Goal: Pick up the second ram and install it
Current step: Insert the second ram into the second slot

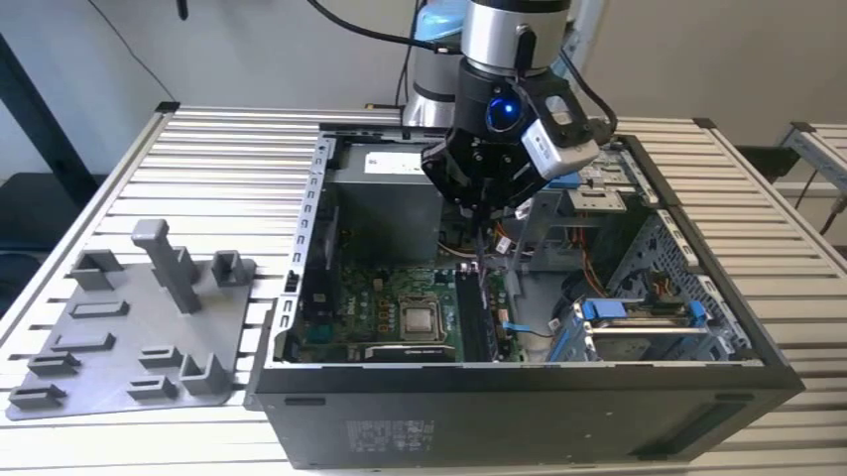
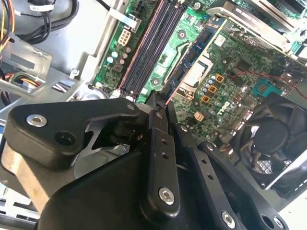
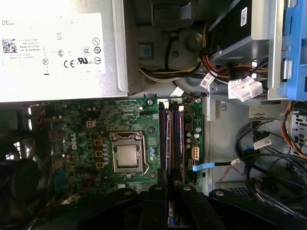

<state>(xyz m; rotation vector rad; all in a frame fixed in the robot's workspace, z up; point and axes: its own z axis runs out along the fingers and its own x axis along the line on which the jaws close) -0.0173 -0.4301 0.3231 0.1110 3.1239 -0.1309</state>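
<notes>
sitting on the slatted desk (image 1: 225,149), open computer case (image 1: 530,392) with green motherboard (image 3: 96,124) exposed. hanging inside the case above the black memory sockets (image 3: 171,139), pincer (image 2: 160,103) clamping together on the second ram (image 2: 166,94), thin edge peeking between fingertips.

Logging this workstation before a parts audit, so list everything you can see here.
Computer case: one, black, open, on the table.
Table: one, pale slatted metal.
Motherboard: one, green, inside the case.
Processor socket: one, silver, mid-board.
Memory sockets: several, black, beside the processor socket.
Power supply: one, grey, labelled, next to the motherboard.
Fan: one, black, at the board's edge.
Fixture tray: one, grey, with a tall post, at the exterior view's left of the case.
Arm: one, silver, above the case.
Gripper: one, black, over the memory sockets.
</notes>
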